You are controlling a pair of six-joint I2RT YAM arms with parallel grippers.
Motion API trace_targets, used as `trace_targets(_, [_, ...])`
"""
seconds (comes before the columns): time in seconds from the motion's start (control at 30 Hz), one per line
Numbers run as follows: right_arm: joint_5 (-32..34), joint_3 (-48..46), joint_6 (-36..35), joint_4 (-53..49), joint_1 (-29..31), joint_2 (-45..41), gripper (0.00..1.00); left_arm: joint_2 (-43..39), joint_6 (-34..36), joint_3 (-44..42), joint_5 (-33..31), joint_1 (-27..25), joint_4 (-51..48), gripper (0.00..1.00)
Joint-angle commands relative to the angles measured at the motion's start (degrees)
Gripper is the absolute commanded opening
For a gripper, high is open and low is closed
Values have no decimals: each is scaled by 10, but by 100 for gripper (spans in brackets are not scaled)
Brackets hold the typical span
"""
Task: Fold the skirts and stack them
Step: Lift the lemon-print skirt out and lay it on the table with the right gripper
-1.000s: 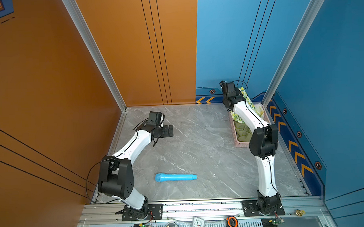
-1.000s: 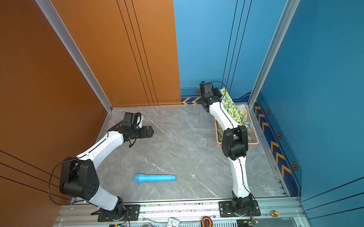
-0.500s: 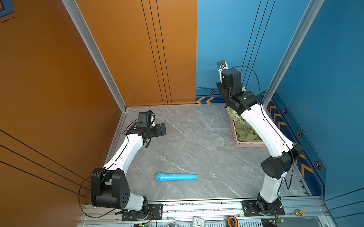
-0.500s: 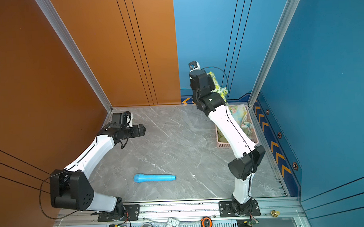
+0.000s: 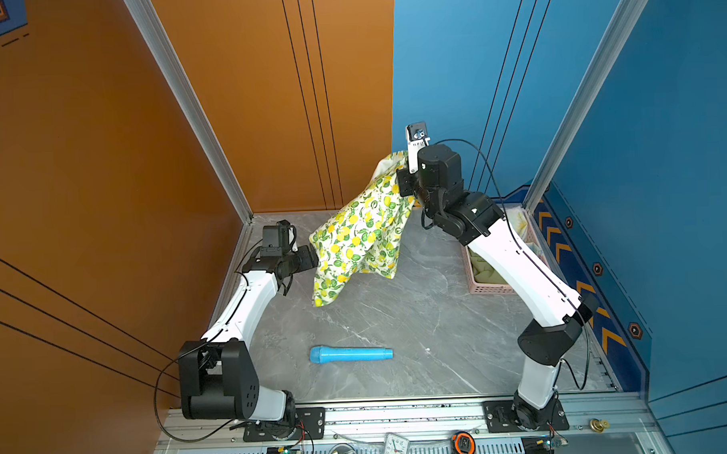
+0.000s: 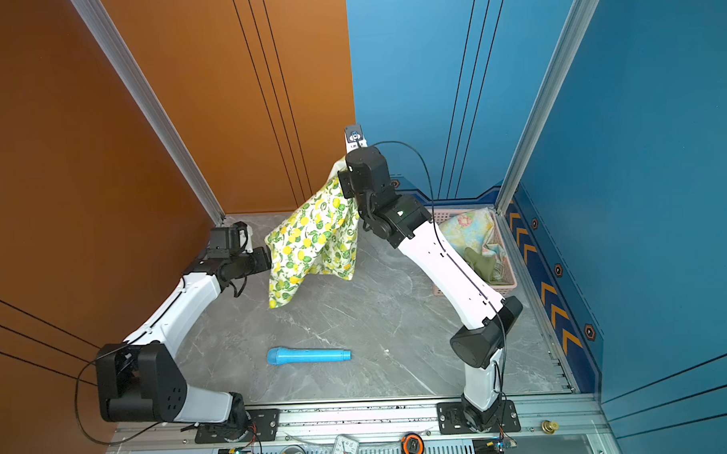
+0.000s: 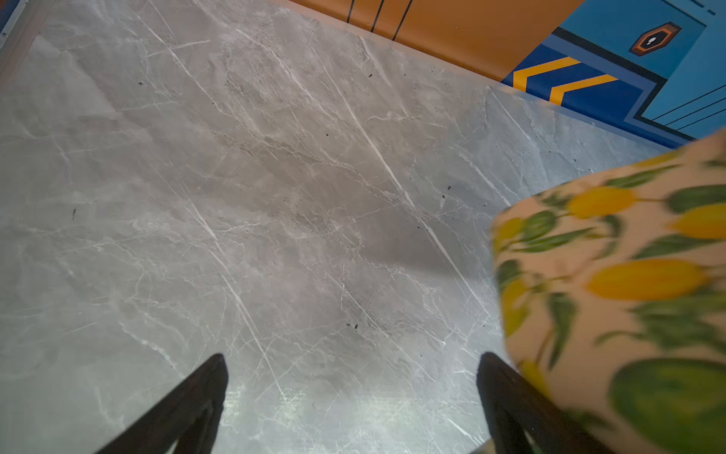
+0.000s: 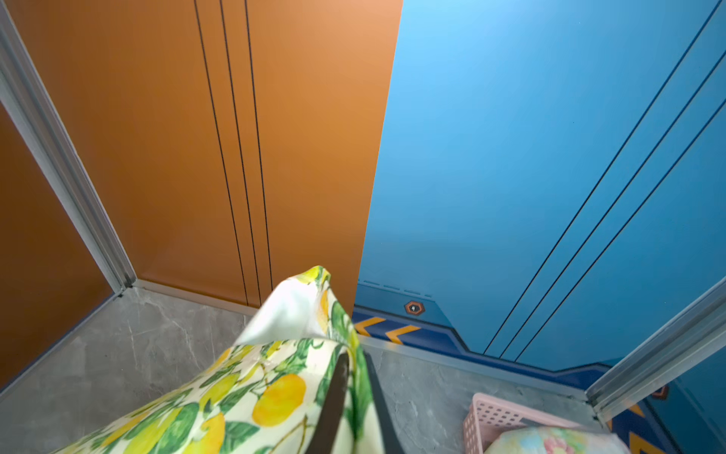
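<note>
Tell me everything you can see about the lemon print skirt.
The lemon-print skirt is soft, thin white cloth printed with yellow lemons and green leaves, its inside plain white. It is unfolded and hangs in loose folds from one pinched edge, which the right gripper is shut on, high above the grey marbled table. The cloth drapes down toward the left arm, ending beside the open left gripper; whether it touches a finger, or the table with its lowest corner, cannot be told.

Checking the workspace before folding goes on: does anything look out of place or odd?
A blue cylinder lies on its side on the marble table, toward the arms' bases; it has no part in folding skirts. The lemon-print skirt hanging from the right gripper looks normal.
</note>
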Motion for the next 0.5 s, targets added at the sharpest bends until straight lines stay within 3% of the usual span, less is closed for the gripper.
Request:
trace_targets(0.0, [-48, -129, 106, 25, -31, 4, 0, -12, 1, -12, -4, -4, 6, 100])
trace_targets(0.03, [-64, -160, 126, 30, -41, 8, 4, -11, 2, -14, -8, -7, 5, 100])
trace_targets(0.17, [-80, -239, 160, 25, -67, 18, 72, -3, 5, -11, -11, -15, 2, 100])
trace_targets(0.2, [-76, -253, 163, 22, -70, 13, 82, -1, 6, -10, -13, -16, -1, 100])
trace_targets(0.27, [-86, -281, 161, 21, -76, 2, 89, 5, 7, -8, -16, -19, -4, 100])
trace_targets(0.47, [-116, -342, 164, 15, -76, -20, 89, 44, 10, 6, -20, -39, -18, 100])
